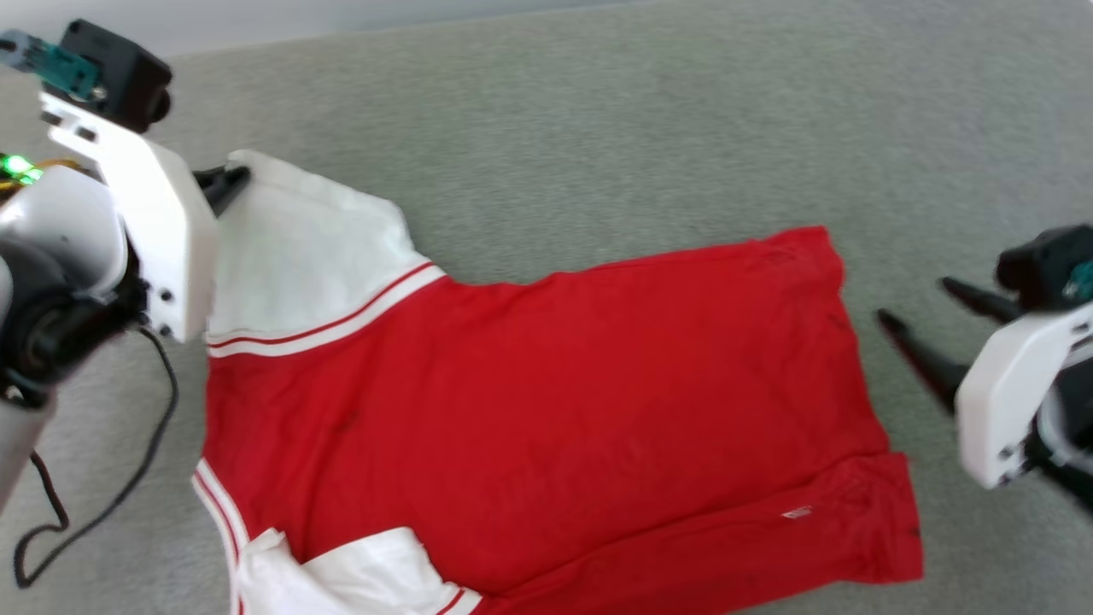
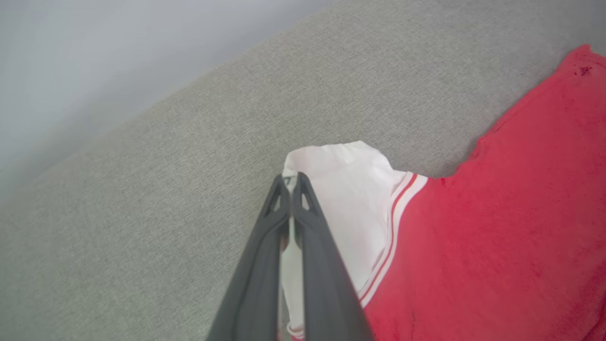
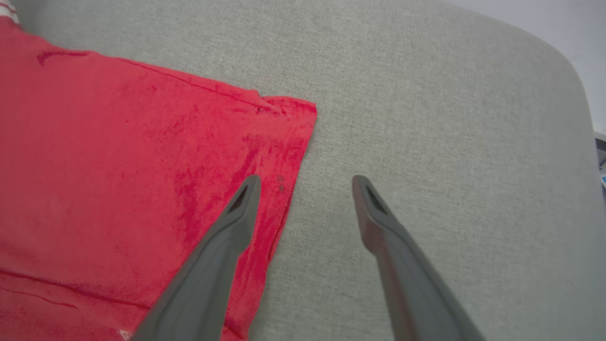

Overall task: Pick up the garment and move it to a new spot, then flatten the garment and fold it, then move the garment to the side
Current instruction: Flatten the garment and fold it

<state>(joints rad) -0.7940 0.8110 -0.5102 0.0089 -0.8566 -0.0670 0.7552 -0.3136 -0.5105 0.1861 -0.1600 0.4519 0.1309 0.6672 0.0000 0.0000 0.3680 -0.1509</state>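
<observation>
Red thin jersey shirt w/ white sleeves [image 1: 546, 384] is lying flat, fold pending; left gripper [image 2: 289, 182] is pinching far-left sleeve [image 2: 341, 199], right gripper [image 3: 307, 182] gaping empty.

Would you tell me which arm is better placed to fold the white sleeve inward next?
Left: the left gripper is shut on the garment at its sleeve; the right gripper hangs open beside the hem.
</observation>
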